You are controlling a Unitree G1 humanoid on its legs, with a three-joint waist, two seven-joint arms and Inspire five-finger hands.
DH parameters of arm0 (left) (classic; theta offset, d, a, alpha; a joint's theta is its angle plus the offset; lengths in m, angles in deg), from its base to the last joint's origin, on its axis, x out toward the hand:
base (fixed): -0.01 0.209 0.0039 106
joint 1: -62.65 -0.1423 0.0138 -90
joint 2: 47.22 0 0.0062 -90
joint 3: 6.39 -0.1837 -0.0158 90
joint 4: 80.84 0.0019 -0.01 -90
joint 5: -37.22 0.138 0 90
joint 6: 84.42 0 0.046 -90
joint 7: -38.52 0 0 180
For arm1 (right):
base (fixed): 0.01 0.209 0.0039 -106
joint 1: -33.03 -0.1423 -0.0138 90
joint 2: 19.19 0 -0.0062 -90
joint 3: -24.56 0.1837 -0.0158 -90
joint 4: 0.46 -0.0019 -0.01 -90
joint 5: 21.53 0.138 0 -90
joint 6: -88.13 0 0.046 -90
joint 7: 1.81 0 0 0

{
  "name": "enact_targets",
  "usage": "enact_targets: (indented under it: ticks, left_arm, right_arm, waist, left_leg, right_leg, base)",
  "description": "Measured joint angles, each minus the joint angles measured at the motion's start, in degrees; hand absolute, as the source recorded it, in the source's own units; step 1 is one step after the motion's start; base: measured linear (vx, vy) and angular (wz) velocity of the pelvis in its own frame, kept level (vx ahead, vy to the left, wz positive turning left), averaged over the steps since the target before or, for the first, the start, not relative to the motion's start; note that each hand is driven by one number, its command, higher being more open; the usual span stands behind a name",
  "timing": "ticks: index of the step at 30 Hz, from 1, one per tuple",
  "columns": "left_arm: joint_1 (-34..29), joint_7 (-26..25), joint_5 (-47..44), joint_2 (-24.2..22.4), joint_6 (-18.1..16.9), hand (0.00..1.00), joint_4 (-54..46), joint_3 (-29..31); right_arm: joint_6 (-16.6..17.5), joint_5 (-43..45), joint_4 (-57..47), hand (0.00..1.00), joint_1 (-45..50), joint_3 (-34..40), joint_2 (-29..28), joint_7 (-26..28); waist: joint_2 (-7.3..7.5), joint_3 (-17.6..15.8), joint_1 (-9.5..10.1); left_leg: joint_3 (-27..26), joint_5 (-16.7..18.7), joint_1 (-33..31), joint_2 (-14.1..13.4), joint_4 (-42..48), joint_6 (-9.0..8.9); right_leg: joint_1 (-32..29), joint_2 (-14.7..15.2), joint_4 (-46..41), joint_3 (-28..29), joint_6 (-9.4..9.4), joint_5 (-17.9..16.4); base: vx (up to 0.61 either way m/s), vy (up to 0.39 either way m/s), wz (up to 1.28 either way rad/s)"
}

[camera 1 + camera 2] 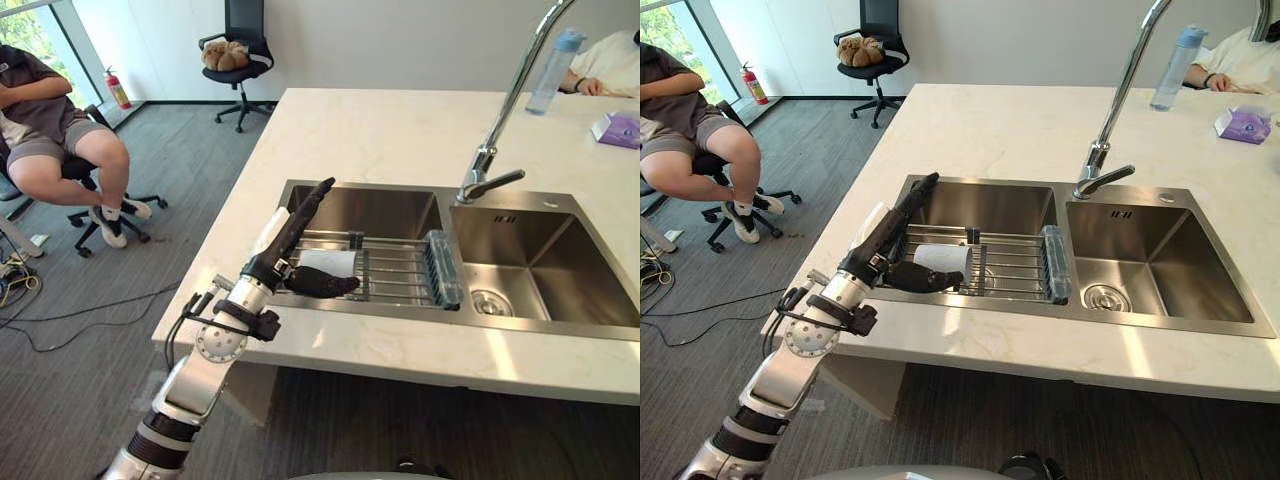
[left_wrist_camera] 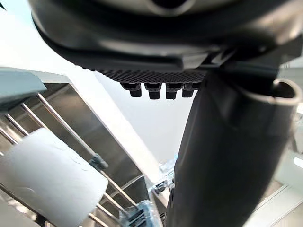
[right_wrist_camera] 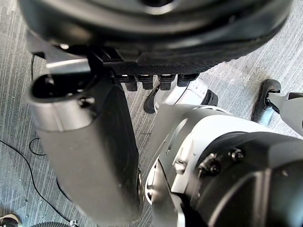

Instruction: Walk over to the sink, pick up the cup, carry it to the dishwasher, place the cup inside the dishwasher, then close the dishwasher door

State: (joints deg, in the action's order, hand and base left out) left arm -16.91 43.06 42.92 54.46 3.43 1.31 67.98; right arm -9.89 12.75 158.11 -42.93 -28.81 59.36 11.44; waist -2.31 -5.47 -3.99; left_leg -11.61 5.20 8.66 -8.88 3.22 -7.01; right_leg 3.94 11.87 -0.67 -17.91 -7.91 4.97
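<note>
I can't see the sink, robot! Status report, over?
Left hand open, above cup. Cup on its side on sink rack, not gripped. Right hand open, hanging low. Nothing in the way.

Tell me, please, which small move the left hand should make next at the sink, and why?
Probably it should move down to bring its open fingers and thumb round the white cup. The cup lies on its side on the wire rack over the sink's left basin. The left hand is open and still above the cup, so nothing grips it yet.
</note>
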Motion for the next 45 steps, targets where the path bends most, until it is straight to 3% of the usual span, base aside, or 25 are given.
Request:
enact_targets:
  ticks: [2,9,22,26,33,45]
  left_arm:
    - [1.0,0.7,0.1,2.8,-0.1,1.00,3.9,0.0]
    - [1.8,0.3,3.8,5.9,-0.4,1.00,9.9,-0.8]
    - [2.9,-9.0,12.5,6.5,-2.3,1.00,16.0,-1.1]
    - [4.6,-9.3,12.5,6.7,-4.0,1.00,17.6,-2.9]
    - [10.0,-1.6,13.4,8.7,-9.0,1.00,19.0,-7.8]
    - [16.7,9.2,5.4,12.7,-8.5,1.00,22.2,-14.1]
  right_arm:
    - [0.0,0.0,-0.9,1.00,0.0,0.0,0.6,0.2]
    - [-0.1,0.1,-2.1,1.00,-0.1,0.2,1.7,0.6]
    - [-0.1,0.4,-2.2,1.00,-1.2,0.7,2.0,1.3]
    - [-1.2,0.4,-2.7,1.00,-1.4,0.7,2.1,1.2]
    - [-2.4,0.6,-3.4,1.00,-2.9,0.6,2.1,0.0]
    - [-2.7,0.5,-3.5,1.00,-2.6,0.1,3.4,0.0]
  waist:
    - [-0.22,0.0,-0.72]
    - [-0.45,-0.2,-1.65]
    - [-1.34,-1.6,-2.11]
    - [-1.52,-1.8,-2.57]
    - [-2.14,-2.1,-2.98]
    - [-2.62,-2.3,-4.90]
  left_leg:
    - [-0.1,0.0,0.0,0.2,-0.1,0.06]
    - [-0.4,-0.2,0.0,0.4,-1.1,0.02]
    - [-1.6,-0.1,0.3,0.7,-1.6,0.10]
    - [-1.8,-0.1,0.1,0.7,-1.7,0.09]
    - [-2.3,-0.1,0.5,1.0,-2.3,0.10]
    - [-3.1,0.1,1.0,1.4,-2.1,0.28]
  right_leg:
    - [0.6,-0.2,2.1,0.0,0.08,1.1]
    - [1.1,-0.6,5.0,-0.2,-0.46,2.5]
    - [0.8,-0.5,5.6,0.8,-0.17,3.0]
    - [0.3,-0.5,5.7,1.1,-0.14,3.0]
    - [0.0,-0.4,5.6,1.3,-0.29,3.1]
    - [0.1,0.0,5.9,2.0,-0.27,3.5]
  base:
    - [-0.01,0.009,-0.03]
    - [0.02,0.005,-0.01]
    - [-0.03,-0.002,-0.04]
    - [-0.04,-0.006,-0.04]
    - [0.00,0.001,-0.02]
    - [-0.04,-0.007,-0.03]
